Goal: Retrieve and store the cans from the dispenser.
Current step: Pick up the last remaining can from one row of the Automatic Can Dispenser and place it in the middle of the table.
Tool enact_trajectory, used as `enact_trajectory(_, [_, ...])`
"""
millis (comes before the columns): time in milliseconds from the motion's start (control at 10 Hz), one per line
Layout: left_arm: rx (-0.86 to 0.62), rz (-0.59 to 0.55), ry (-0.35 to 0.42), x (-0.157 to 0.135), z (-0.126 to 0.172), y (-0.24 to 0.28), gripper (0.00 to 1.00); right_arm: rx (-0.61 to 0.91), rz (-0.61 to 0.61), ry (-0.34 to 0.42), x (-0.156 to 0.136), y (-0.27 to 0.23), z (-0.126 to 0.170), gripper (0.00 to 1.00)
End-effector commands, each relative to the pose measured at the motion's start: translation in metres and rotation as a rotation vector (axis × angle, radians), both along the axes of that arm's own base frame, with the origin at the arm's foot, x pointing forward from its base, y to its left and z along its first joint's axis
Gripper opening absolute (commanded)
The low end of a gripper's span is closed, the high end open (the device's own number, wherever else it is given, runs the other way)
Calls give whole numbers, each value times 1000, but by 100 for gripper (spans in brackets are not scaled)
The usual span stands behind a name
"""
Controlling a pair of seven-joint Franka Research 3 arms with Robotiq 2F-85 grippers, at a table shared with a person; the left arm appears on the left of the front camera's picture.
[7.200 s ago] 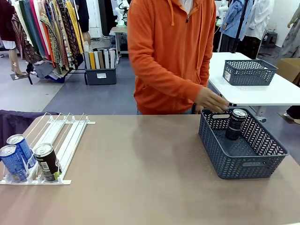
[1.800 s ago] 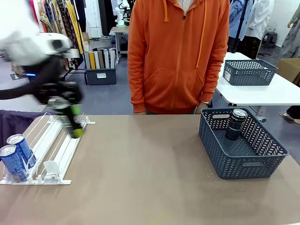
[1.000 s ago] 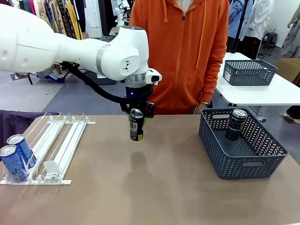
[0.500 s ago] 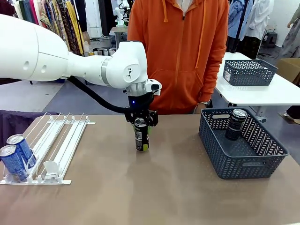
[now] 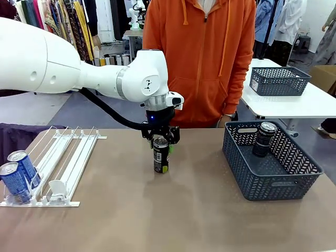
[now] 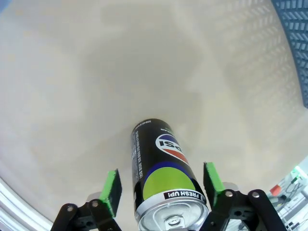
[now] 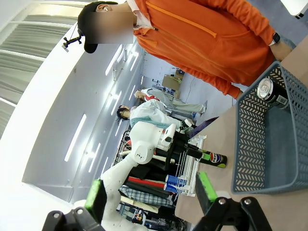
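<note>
Black can (image 5: 161, 160) upright on the counter (image 5: 173, 210), near the middle, just in front of the person in an orange hoodie (image 5: 202, 63) at the far side. Silver top up, yellow-green band below the rim, red-white-blue round logo on the side in the left wrist view.

Left gripper (image 5: 161, 140) straight above and around the can's top, pointing down, at the end of the white arm reaching in from the left. Seen from the left wrist: left gripper (image 6: 161, 185) parted, green pads (image 6: 111, 191) on either side of the black can (image 6: 161, 178) with a sliver of counter visible between each pad and the can wall; not pinching it, nothing held.

Right gripper (image 7: 150, 192) spread wide, nothing between its green pads.

Dispenser (image 5: 68, 157) flat at the counter's left edge, rails running away toward the far side. Two blue cans (image 5: 25, 167) upright at its near end, in the leftmost lanes, one just behind the other. White pusher plate (image 5: 56, 189) in the lane beside them, near the front stop.

Grey lattice basket (image 5: 273, 181) at the counter's right, well apart from the black can. One dark can (image 5: 264, 139) upright inside, at the far wall.
</note>
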State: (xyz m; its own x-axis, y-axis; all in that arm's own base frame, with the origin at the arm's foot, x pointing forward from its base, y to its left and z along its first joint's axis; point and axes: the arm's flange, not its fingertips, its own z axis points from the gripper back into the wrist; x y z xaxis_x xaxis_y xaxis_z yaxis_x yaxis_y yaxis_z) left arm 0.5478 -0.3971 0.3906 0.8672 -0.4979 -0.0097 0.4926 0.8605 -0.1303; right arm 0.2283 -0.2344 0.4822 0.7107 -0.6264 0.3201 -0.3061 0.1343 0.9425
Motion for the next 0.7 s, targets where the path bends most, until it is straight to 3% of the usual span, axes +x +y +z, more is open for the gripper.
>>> enact_trajectory(0, [-4, 2, -41, -7, 11, 10, 100, 7, -7, -29, 2, 0, 3, 100])
enact_trajectory(200, [-46, 13, -132, -31, 62, 30, 100, 7, -7, -29, 2, 0, 3, 100])
enact_trajectory(400, [-94, 61, -112, -63, 123, 79, 100, 7, -7, -29, 2, 0, 3, 100])
enact_trajectory(600, [-250, 146, -79, -94, 168, 172, 100, 7, -7, -29, 2, 0, 3, 100])
